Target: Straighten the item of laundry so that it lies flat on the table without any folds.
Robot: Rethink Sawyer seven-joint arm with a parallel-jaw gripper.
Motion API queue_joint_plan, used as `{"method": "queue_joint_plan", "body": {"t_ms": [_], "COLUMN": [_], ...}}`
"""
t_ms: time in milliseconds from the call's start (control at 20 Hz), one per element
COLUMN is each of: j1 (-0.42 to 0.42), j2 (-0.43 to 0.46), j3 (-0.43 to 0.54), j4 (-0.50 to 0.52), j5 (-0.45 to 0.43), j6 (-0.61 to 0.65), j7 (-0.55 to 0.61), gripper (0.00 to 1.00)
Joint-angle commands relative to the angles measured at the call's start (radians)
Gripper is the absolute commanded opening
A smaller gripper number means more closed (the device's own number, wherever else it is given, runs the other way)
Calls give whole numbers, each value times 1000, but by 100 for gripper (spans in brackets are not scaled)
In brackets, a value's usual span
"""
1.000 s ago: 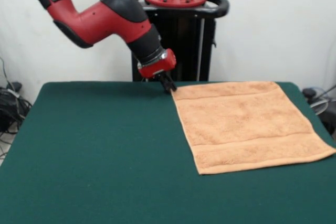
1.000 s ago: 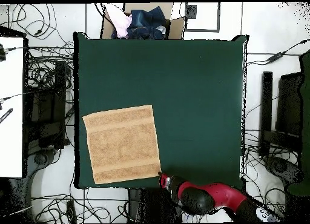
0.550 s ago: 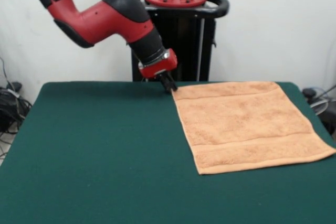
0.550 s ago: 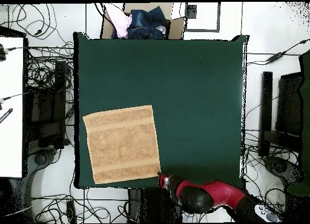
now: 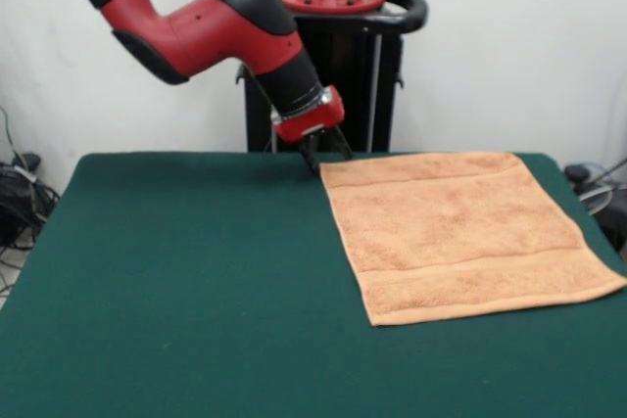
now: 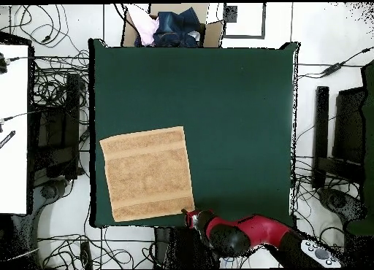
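at the right of the front view, the light tan rectangular terry-cloth towel (image 5: 460,233) lies spread flat on the dark green felt tabletop (image 5: 176,281), its woven border bands showing, one corner reaching the tabletop's right edge; above its upper-left corner, at the upper middle of the frame, the red and black arm's gripper (image 5: 324,153) hovers with its fingers parted, holding nothing; in the overhead view the towel (image 6: 147,174) sits at the lower left of the tabletop (image 6: 241,121).
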Motion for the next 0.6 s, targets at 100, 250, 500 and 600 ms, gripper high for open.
{"method": "queue_joint_plan", "body": {"t_ms": [100, 250, 500, 600], "j1": [127, 131, 106, 97], "j2": [-53, -85, -128, -155], "j3": [-146, -153, -110, -99], "j4": [-134, -117, -83, -65], "j5": [-4, 21, 77, 97], "j6": [-68, -65, -16, 14], "j7": [136, 124, 74, 57], "gripper": [100, 100, 100, 100]}}
